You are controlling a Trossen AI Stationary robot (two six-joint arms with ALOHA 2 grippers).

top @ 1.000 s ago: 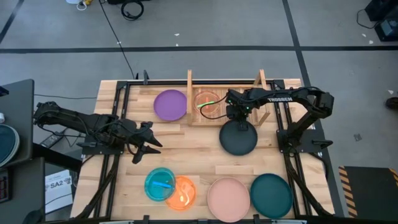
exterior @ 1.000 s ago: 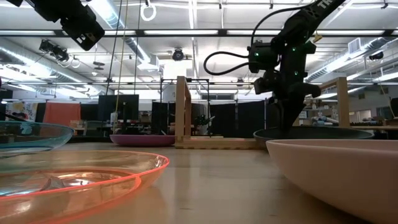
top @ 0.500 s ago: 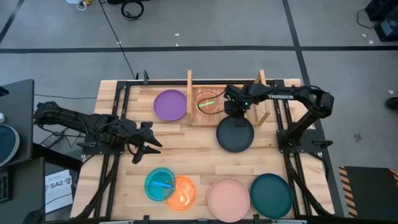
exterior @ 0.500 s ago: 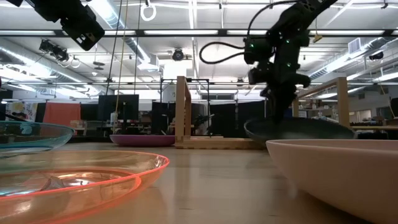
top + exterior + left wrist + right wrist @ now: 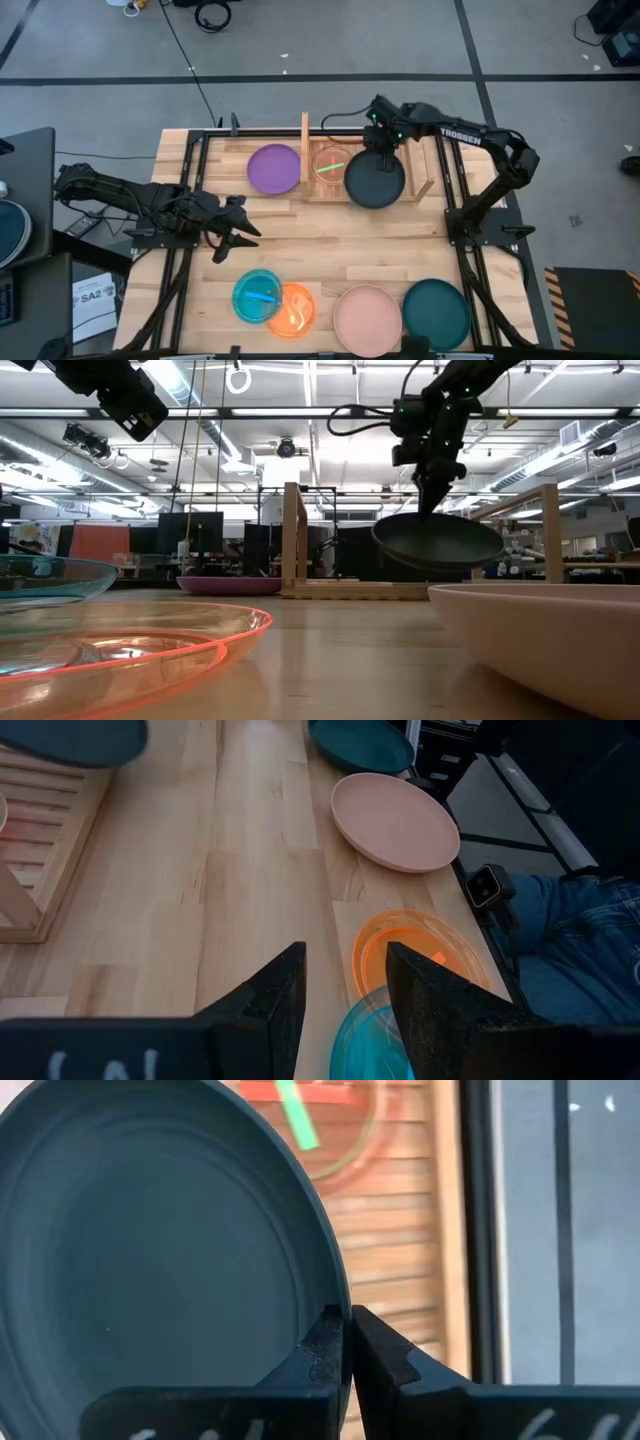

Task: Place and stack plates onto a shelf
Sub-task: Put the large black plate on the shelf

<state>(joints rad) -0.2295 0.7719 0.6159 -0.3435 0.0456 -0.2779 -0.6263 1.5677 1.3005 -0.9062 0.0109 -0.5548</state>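
Right pincer (image 5: 379, 147) pinching black plate (image 5: 375, 181) rim, airborne above shelf (image 5: 425, 184)

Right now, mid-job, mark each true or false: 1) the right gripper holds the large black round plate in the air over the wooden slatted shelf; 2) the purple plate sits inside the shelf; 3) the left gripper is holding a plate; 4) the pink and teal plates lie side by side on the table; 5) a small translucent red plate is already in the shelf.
1) True: the right gripper pinches the rim of the large black round plate, lifted over the wooden slatted shelf.
2) False: the purple plate lies on the table beside it.
3) False: the left gripper is open and empty.
4) True: pink plate, teal plate.
5) True: small translucent red plate.
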